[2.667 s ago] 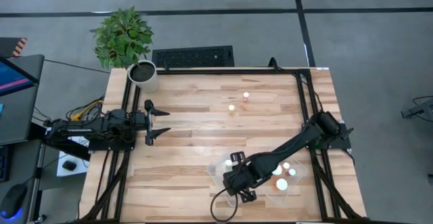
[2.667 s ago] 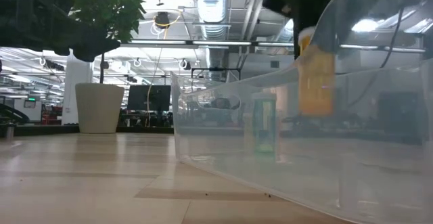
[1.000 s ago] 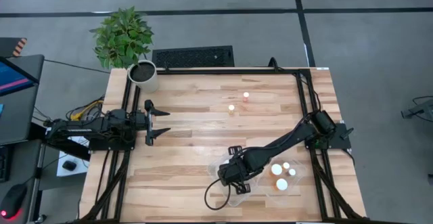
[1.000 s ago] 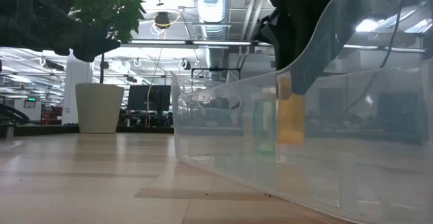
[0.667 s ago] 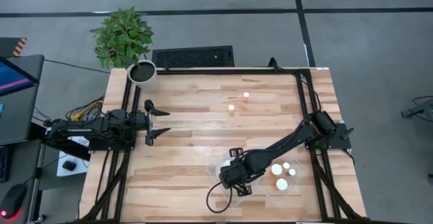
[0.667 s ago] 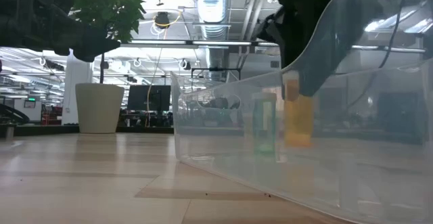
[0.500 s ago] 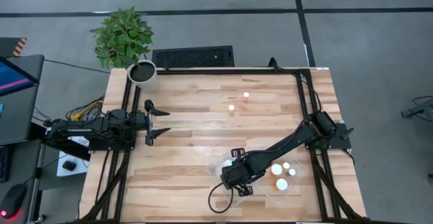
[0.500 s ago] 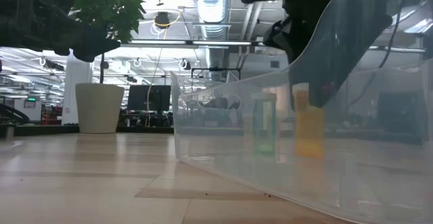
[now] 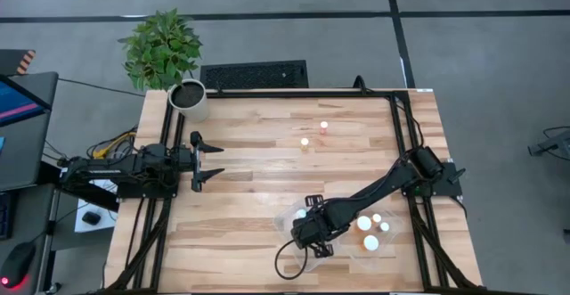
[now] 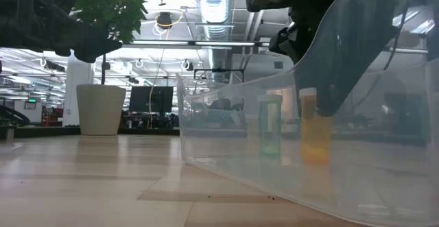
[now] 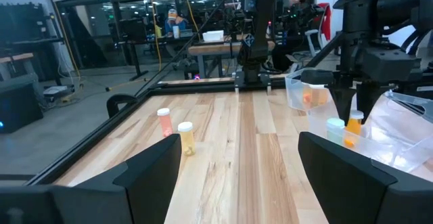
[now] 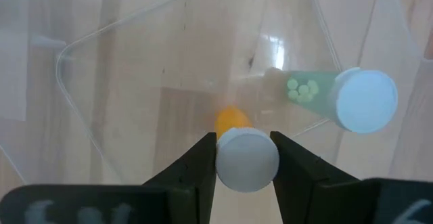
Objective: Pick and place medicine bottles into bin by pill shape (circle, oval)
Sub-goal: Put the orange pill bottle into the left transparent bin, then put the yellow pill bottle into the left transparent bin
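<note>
Right gripper (image 12: 246, 158) clamps orange bottle (image 10: 315, 136) upright, low inside left bin (image 10: 226, 131), for release | left gripper (image 9: 218, 159) waits, fingers apart

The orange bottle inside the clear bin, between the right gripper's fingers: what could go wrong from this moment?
1. The right gripper stands over the orange bottle with a finger close on each side of its white cap. If a finger drags as the arm rises, the bottle may tip.
2. The green bottle stands close beside it in the clear bin, so a toppling bottle or a sideways gripper move could knock it over.
</note>
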Robot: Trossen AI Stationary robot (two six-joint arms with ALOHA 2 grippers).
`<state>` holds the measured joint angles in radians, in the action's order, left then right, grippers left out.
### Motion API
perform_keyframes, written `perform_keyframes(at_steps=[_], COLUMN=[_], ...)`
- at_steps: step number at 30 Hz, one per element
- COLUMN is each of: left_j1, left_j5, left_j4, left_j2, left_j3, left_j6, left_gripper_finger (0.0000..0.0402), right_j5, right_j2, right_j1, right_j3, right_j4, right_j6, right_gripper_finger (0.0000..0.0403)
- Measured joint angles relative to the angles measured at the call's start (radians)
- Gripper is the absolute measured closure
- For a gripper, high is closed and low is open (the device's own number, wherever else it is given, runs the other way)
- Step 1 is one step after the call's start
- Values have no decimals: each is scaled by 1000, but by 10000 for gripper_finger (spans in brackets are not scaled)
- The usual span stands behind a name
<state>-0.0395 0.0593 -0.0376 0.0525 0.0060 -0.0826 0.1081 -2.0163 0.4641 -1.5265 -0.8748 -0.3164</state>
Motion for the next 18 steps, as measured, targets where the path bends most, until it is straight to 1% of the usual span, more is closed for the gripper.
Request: perform_keyframes(at_steps=[3,11,14,18], left_j1=[0,0,0,0], left_j5=[0,0,0,0], left_j4=[0,0,0,0], left_j2=[0,0,0,0], left_j3=[0,0,0,0], left_j6=[0,0,0,0], left_gripper_finger=[109,109,109,109], right_j5=[-1,-6,-7,-7], right_j2=[0,0,1,2], right_j1=[0,0,0,0], right_j3=[0,-14,-43,-106], right_j4=[-4,-12,-14,-83], right_j6=[8,10,10,11], right_gripper_finger=[248,177,165,164])
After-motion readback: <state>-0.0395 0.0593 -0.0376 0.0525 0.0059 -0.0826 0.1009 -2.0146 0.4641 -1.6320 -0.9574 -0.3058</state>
